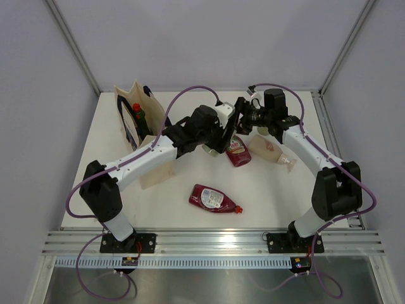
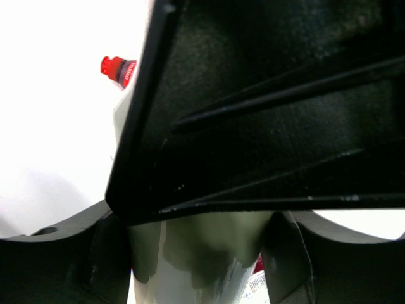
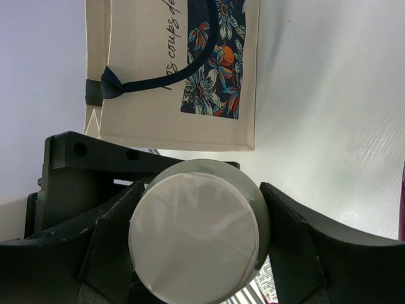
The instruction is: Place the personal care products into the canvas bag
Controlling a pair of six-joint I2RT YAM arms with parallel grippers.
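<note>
A pale green bottle (image 3: 196, 237) with a white cap sits end-on between the fingers of my right gripper (image 3: 199, 250). My left gripper (image 2: 196, 269) holds the same bottle (image 2: 202, 253) from the other side. The two grippers meet at the table's middle, left (image 1: 218, 144) and right (image 1: 239, 126). The cream canvas bag (image 1: 130, 111) stands upright at the back left with a green, red-capped bottle (image 1: 138, 115) inside. One dark red bottle (image 1: 238, 153) lies under the grippers and another (image 1: 214, 197) lies nearer the front. A beige-pink bottle (image 1: 272, 152) lies to the right.
The canvas bag's side shows partly under my left forearm. The right wrist view shows the bag's printed side (image 3: 215, 57) just beyond the grippers. White walls with metal posts close the back and sides. A rail (image 1: 209, 240) runs along the front edge.
</note>
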